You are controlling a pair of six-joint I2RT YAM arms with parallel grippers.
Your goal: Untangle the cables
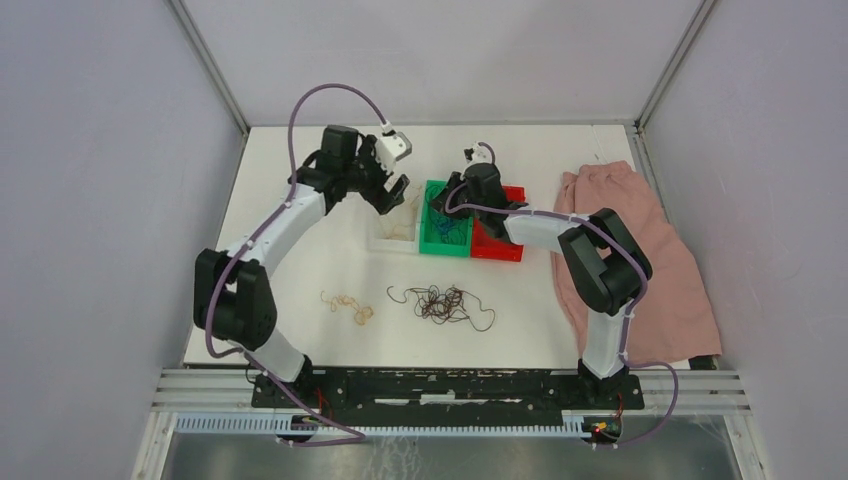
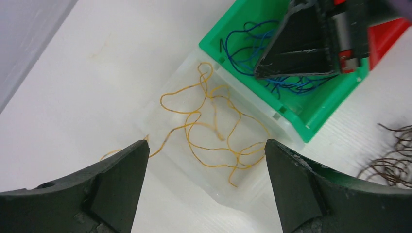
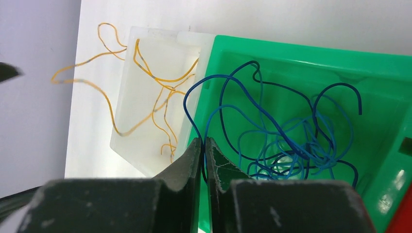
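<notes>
My left gripper hangs open above a clear bin. A curly yellow cable lies free in that bin, with one end trailing over its wall onto the table. My right gripper is down in the green bin, shut on two blue strands from the blue bundle. On the table in front lie a dark brown tangle and a small yellow-tan tangle.
A red bin sits against the green one on its right. A pink cloth covers the table's right side. Grey walls close in the table at left, right and back.
</notes>
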